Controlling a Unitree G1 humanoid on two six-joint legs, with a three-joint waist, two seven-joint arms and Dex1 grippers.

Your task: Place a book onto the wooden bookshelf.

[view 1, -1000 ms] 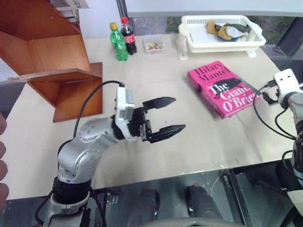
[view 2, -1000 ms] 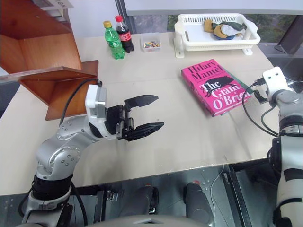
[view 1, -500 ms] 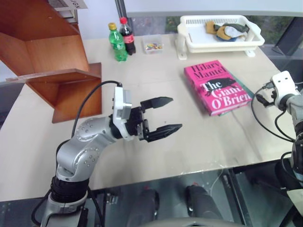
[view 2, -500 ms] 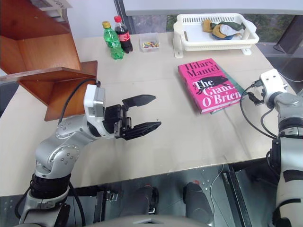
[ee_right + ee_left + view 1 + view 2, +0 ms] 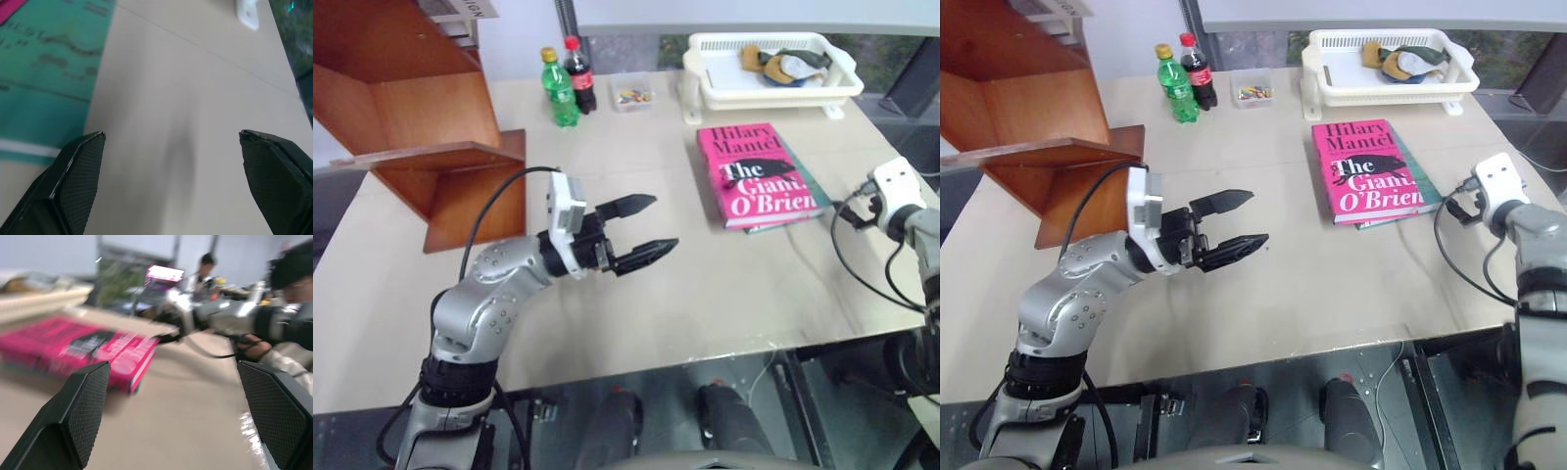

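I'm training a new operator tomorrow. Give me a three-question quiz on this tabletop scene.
1. True or false: the pink book lies on top of a teal-green book.
2. The left gripper is: A) shut on the book, B) open and empty, C) inside the wooden bookshelf.
3. What stands next to the green bottle?

Key: 1 true; 2 B; 3 a cola bottle.

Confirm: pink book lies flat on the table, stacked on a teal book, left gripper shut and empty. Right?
Not quite. The left gripper is open, not shut; the left eye view shows its fingers spread, holding nothing. The rest stands: the pink book lies flat on the table, stacked on the teal book.
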